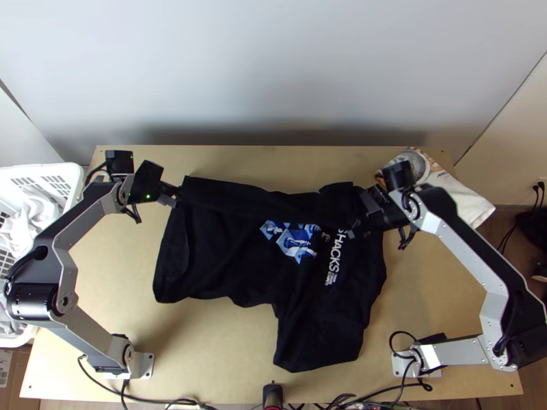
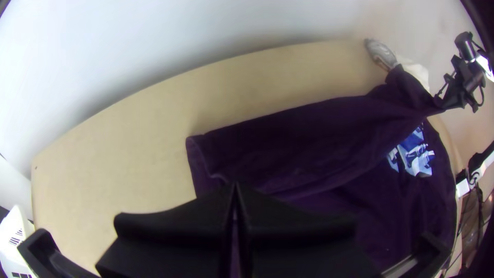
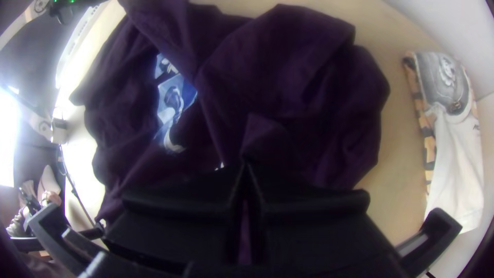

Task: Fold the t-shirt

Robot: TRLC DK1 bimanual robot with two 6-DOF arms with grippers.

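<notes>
Light wooden table (image 1: 225,369), with a pale wall (image 1: 273,68) behind its far edge. At the left end stands a white basket (image 1: 42,168) of slatted plastic, holding white cloth (image 1: 35,222). Next, my left gripper (image 1: 175,198) is clenched on the far left corner of the t-shirt (image 1: 232,266), its two black fingers together over the pinched fabric. The black t-shirt occupies the middle of the table: its left part lies fairly flat, a long flap runs along the far side between my two grippers, and the right part is loosely bunched, with a broad piece extending toward the near edge. A blue-and-white print (image 1: 295,242) shows near its centre, white lettering (image 1: 335,260) to the right of that. My right gripper (image 1: 355,227), over the right part, is closed on a gathered fold of the t-shirt. At the far right corner lies a white towel (image 1: 468,201) with a grey patch and a patterned edge, just beside the t-shirt.
</notes>
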